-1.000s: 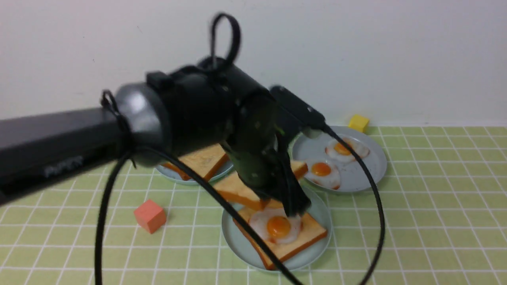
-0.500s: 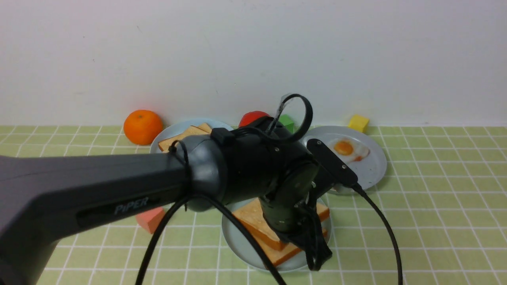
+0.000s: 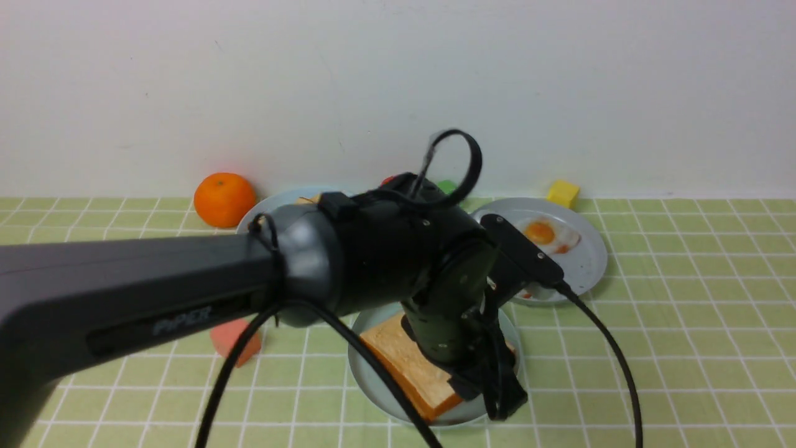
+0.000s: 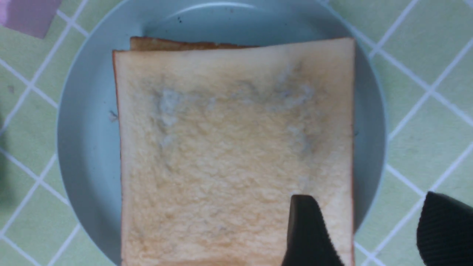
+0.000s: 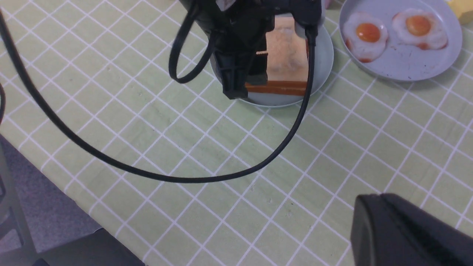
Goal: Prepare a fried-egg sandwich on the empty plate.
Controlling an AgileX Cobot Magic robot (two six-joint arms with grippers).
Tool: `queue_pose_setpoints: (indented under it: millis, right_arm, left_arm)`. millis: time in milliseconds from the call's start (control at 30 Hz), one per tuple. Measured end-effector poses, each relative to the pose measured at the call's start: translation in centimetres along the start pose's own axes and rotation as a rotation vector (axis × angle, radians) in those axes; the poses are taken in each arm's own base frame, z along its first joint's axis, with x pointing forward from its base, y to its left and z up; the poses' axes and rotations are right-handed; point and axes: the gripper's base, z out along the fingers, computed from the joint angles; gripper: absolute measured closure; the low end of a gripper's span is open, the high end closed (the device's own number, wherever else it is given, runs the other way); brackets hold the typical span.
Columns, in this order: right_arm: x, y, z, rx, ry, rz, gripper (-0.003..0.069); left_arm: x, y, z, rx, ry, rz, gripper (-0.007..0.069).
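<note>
Fried-egg sandwich [image 3: 407, 367]: lower centre of the front view, on the pale teal plate [image 3: 367, 379]; top toast slice lies flat over a second slice whose brown crust edge shows beneath it; the egg filling is covered and cannot be seen. In the left wrist view the top slice [image 4: 236, 147] fills most of the plate [image 4: 88, 147], with the lower slice's crust peeking out at one edge. Left gripper [image 3: 491, 392]: directly over the sandwich's right-hand part, jaws spread, one fingertip [image 4: 306, 232] above the toast corner and the other beyond the plate rim, nothing between them. Right gripper: only a dark edge of it appears at the lower right of the right wrist view [image 5: 402, 229]; it is nearly closed. Greyish-blue plate [image 3: 584, 261], right of centre: fried eggs on it, two in the right wrist view. Another plate [image 3: 273, 208] behind the arm, largely hidden. Orange [image 3: 224, 200] at left rear; yellow cube [image 3: 563, 192] at right rear; pink cube [image 3: 235, 341] left of the sandwich plate. Green checked tablecloth [image 3: 684, 348] underneath.
</note>
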Motion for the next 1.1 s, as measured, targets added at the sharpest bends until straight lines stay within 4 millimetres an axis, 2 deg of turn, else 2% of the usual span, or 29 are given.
queue_pose_setpoints:
  millis: [67,100,133,167,267,367,400,467,533,600,733,833,933,967,1100]
  right_arm:
    - [0.0,0.0,0.0,0.0,0.0,0.0,0.0627]
    - [0.0,0.0,0.0,0.0,0.0,0.0,0.0627]
    - [0.0,0.0,0.0,0.0,0.0,0.0,0.0624]
    - [0.0,0.0,0.0,0.0,0.0,0.0,0.0624]
    - [0.0,0.0,0.0,0.0,0.0,0.0,0.0624]
    - [0.0,0.0,-0.1,0.0,-0.002,0.028,0.0621]
    - [0.1,0.0,-0.1,0.0,-0.004,0.033,0.062]
    - [0.3,0.0,-0.5,-0.001,-0.019,0.067,0.062]
    - [0.6,-0.1,-1.1,0.005,-0.039,0.095,0.0619]
    - [1.0,-0.1,-1.8,0.007,-0.067,0.128,0.0619]
    - [2.0,-0.1,-3.5,0.002,-0.131,0.189,0.0617]
    - [2.9,-0.1,-4.6,-0.006,-0.177,0.227,0.0617]
    - [3.6,-0.1,-5.0,-0.007,-0.194,0.242,0.0616]
    - [4.2,-0.2,-4.7,-0.004,-0.185,0.247,0.0616]
    - [5.3,-0.3,-2.8,0.02,-0.119,0.247,0.0616]
  left_arm:
    - [-0.5,0.0,-2.9,0.022,-0.047,-0.033,0.0209]
    - [-0.5,0.0,-3.2,0.028,-0.052,-0.04,0.0209]
    - [-0.8,0.1,-6.7,0.047,-0.112,-0.065,0.0223]
    - [-0.8,0.1,-7.1,0.052,-0.12,-0.071,0.023]
    - [0.1,0.3,-14.9,0.068,-0.282,-0.108,0.0336]
    - [2.9,0.5,-20.7,0.07,-0.45,-0.144,0.0496]
    - [3.4,0.5,-21.4,0.072,-0.477,-0.15,0.0517]
    - [8.2,0.2,-24.2,0.094,-0.597,-0.185,0.0633]
    - [11.6,-0.2,-24.7,0.114,-0.662,-0.207,0.0638]
    - [15.5,-0.6,-24.2,0.122,-0.736,-0.223,0.0638]
    - [21.9,-1.1,-22.3,0.113,-0.961,-0.238,0.0638]
    - [25.7,-1.5,-20.4,0.109,-1.108,-0.251,0.0638]
    - [27.5,-1.7,-19.3,0.117,-1.162,-0.268,0.0638]
    - [28.6,-1.8,-18.4,0.124,-1.179,-0.279,0.0638]
    - [29.9,-2.1,-17.0,0.127,-1.189,-0.286,0.0638]
